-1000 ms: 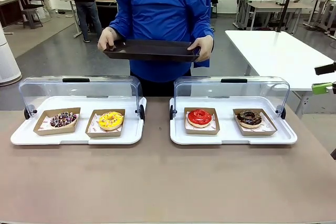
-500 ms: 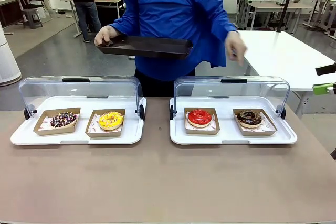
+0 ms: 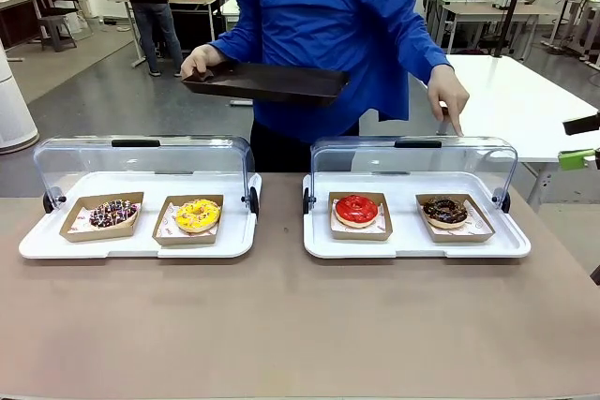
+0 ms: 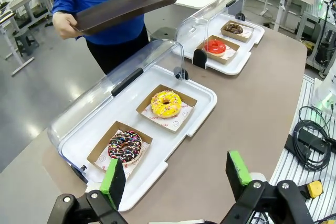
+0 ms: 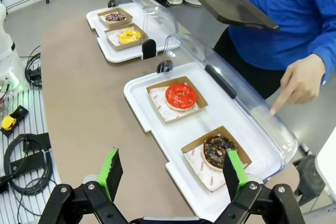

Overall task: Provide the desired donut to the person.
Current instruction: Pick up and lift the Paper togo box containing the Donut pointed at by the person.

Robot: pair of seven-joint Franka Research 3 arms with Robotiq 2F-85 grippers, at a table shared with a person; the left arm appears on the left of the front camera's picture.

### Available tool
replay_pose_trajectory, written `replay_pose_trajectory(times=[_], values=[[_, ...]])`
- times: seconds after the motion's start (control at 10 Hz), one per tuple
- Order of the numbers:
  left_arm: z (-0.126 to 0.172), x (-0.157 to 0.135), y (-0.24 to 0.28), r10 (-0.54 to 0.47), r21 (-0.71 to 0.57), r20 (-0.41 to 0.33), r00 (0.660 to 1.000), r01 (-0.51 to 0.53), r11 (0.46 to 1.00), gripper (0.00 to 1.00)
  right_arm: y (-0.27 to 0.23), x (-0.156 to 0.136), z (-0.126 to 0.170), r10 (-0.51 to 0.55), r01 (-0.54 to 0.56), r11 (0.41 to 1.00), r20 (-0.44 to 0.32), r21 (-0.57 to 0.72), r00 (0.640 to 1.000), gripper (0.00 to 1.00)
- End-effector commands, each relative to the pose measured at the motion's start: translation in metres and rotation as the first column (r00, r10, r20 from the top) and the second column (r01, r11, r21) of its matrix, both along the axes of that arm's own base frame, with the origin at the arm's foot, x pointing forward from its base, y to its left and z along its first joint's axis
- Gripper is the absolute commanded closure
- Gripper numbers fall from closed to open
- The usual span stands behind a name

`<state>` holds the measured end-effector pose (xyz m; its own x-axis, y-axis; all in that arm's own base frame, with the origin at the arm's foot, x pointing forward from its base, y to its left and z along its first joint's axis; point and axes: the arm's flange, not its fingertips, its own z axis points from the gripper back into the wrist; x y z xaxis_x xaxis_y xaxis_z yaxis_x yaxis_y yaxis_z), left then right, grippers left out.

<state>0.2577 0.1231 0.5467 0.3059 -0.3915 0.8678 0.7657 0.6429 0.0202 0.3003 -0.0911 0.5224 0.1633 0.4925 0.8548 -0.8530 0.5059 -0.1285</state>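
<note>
The person in a blue jacket stands at the far side and holds a dark tray in one hand. Their other hand points a finger down over the right case, above the chocolate donut. A red donut sits beside it. In the left case lie a yellow donut and a sprinkled dark donut. My left gripper is open, back from the left case. My right gripper is open too, hanging high and well off to the right of the right case, with the pointing hand beyond the lid.
Each pair of donuts rests in cardboard boats on a white case whose clear lid stands tilted up at the back. The left case is the same. Cables lie off the table's end. A white table stands behind.
The person took one hand off the tray and swung it out and down to point over the right case. The tray is now held one-handed. Neither gripper has moved.
</note>
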Motion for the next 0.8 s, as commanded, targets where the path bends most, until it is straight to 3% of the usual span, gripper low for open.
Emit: replay_pose_trajectory(times=[0.0,0.7], values=[[0.0007,-0.0015,0.0015,0.001,-0.006,-0.017,1.000,-0.001,1.000,0.00,-0.0003,0.0036,-0.0014,0.015,-0.015,1.000,0.013,0.012,1.000,0.00],[0.0007,-0.0015,0.0015,0.001,-0.006,-0.017,1.000,-0.001,1.000,0.00,-0.0003,0.0036,-0.0014,0.015,-0.015,1.000,0.013,0.012,1.000,0.00]])
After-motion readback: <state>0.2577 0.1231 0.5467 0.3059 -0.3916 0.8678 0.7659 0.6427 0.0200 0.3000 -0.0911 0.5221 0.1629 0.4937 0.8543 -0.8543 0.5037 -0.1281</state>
